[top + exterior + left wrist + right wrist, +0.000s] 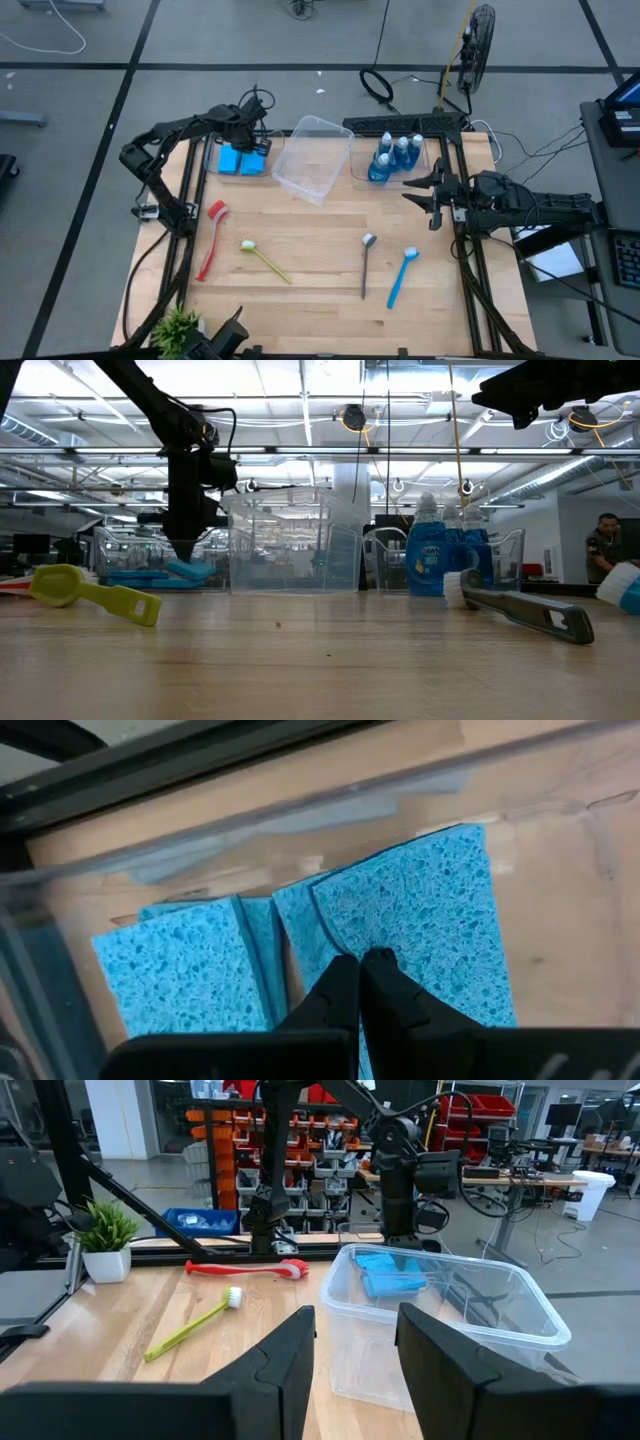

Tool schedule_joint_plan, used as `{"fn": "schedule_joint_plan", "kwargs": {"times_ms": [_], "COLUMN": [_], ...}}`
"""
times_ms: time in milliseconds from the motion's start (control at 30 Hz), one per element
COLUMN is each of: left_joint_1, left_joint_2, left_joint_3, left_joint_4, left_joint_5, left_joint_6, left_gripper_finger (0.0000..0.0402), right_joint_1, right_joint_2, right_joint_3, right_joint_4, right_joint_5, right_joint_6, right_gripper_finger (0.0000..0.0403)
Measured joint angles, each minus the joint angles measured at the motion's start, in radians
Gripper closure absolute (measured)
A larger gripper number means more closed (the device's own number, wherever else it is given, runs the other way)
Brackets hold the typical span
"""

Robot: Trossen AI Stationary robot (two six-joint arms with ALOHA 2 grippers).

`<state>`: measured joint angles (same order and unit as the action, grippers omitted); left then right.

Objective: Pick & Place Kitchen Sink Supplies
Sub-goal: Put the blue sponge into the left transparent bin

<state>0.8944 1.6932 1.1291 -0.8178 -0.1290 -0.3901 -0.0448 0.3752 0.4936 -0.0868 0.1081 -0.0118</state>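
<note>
The blue sponges (242, 159) lie in the clear bin (219, 165) at the far left of the worktop (310, 250); in the left wrist view they lie side by side in two overlapping pairs. The left claw (362, 982) is down in that bin with its fingers pressed together on the edge of the upper sponge on the right. A second, empty clear bin (313, 156) sits askew in the far middle, and a third (360, 175) at the far right holds the blue bottles (396, 155). On the near half of the worktop, from left to right, lie the red brush (212, 240), the yellow brush (264, 259), the grey brush and the blue brush (399, 276). The right claw (432, 193) hangs above the right edge, just near of the bottles, its fingers partly apart and holding nothing. A small green plant (176, 325) stands at the near left corner.
</note>
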Motion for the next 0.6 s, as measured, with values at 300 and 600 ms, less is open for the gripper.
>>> {"fn": "schedule_joint_plan", "kwargs": {"times_ms": [300,600], "left_joint_1": [0.0,0.0], "left_joint_2": [0.0,0.0], "left_joint_3": [-0.047,-0.047], "left_joint_4": [0.017,0.017], "left_joint_5": [0.002,0.0], "left_joint_6": [-0.005,-0.012], "left_gripper_finger": [0.0401,0.0356], "right_joint_1": [0.0,0.0], "right_joint_2": [0.0,0.0], "right_joint_3": [0.0,0.0], "right_joint_4": [0.0,0.0], "right_joint_5": [0.0,0.0], "right_joint_6": [0.0,0.0], "right_gripper_finger": [0.0273,0.0273]}}
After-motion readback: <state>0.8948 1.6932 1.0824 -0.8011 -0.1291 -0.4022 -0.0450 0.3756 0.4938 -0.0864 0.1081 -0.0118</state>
